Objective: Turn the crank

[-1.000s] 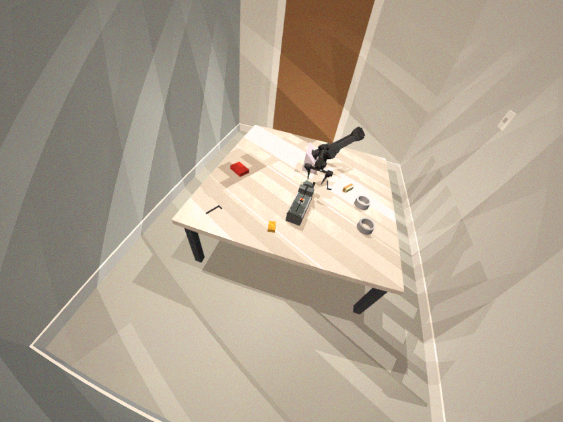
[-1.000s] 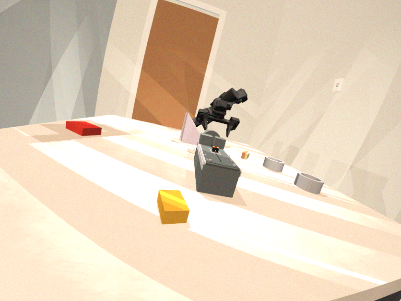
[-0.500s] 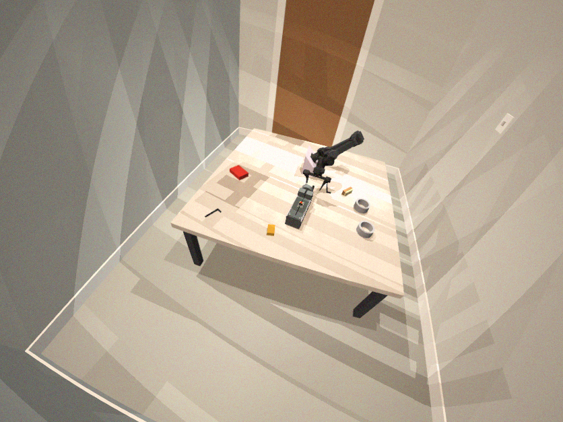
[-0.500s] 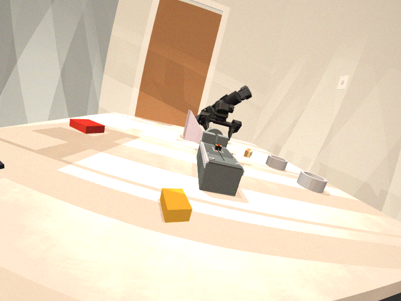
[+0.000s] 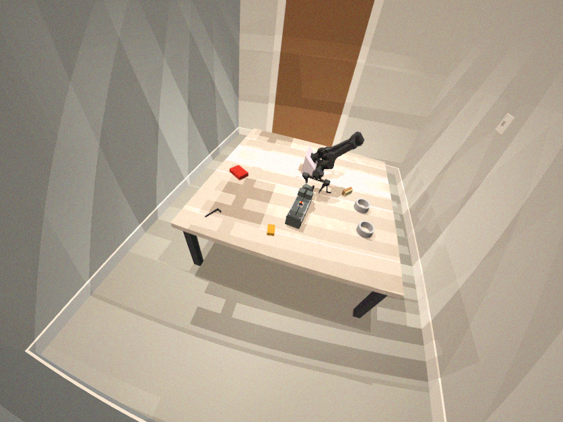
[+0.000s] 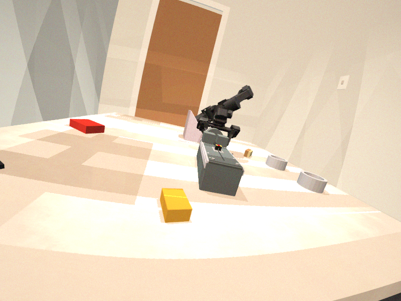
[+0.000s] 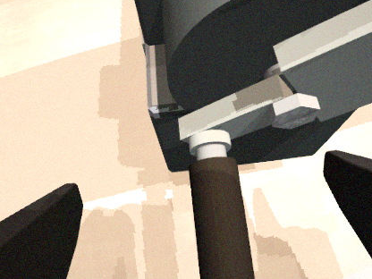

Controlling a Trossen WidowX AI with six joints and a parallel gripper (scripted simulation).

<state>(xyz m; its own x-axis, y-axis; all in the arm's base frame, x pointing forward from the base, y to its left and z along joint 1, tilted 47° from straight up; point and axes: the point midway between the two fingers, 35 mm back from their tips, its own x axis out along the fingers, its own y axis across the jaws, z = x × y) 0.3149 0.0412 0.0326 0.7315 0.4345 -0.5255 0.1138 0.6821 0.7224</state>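
The dark grey-green machine (image 5: 299,213) (image 6: 219,176) (image 7: 277,146) stands on the table. On its top the small red pointer (image 5: 300,202) (image 6: 218,145) sits between two brass marks; too small to tell whether it is exactly level. The pointer is out of the wrist view. In the wrist view the pale crank arm (image 7: 224,114) slants across the round housing, and the dark brown handle (image 7: 219,217) sticks out toward the camera. My gripper (image 5: 314,188) (image 6: 217,135) (image 7: 203,180) is open wide at the crank end, one finger on each side of the handle, with gaps on both sides.
A pinkish panel (image 5: 308,162) (image 6: 191,128) stands beside the arm. A small tan block (image 5: 347,190) (image 6: 248,153) and two grey rings lie to the right. A yellow block (image 5: 271,229) (image 6: 175,202) lies in front, a red block (image 5: 238,171) (image 6: 87,126) to the left.
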